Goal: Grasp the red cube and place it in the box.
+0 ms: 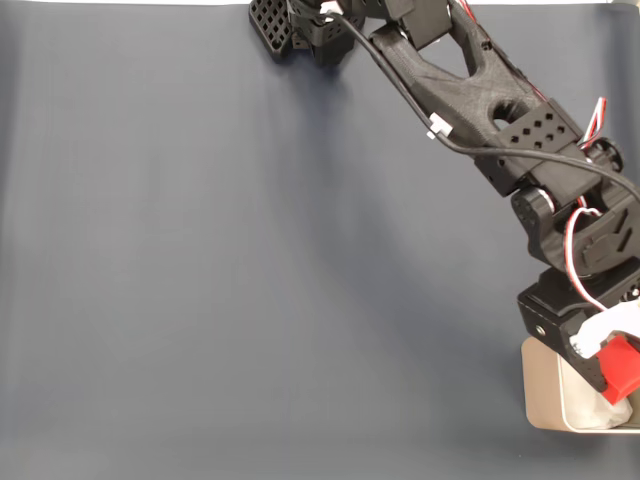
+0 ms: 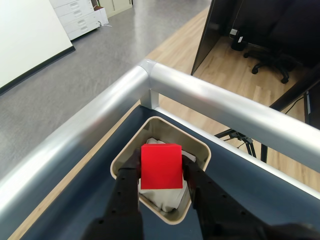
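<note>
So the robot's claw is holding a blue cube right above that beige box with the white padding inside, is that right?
Nearly. The cube is red, not blue, as the wrist view shows. The gripper does hold it above the beige box with white padding inside.

Place: an office or lab room
Evidence: office chair, drawer cabinets, whiteboard beyond the gripper

Your black arm reaches from the top of the fixed view down to the lower right, wrist bent downward. Your claw points down, its two dark fingers clamped on opposite sides of the red cube, holding it aloft
</note>
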Available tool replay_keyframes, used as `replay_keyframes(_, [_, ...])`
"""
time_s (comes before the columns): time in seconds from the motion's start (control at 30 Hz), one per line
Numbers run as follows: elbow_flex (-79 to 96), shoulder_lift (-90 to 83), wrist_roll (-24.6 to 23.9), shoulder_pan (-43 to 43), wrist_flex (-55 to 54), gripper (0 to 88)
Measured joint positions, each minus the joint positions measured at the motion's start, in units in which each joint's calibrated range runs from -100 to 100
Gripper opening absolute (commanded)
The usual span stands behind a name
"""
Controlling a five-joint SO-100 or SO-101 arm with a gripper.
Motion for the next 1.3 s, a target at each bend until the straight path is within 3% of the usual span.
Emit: replay_keyframes(1.3, [0.00, 1.39, -0.39, 0.30, -3.26, 7.5])
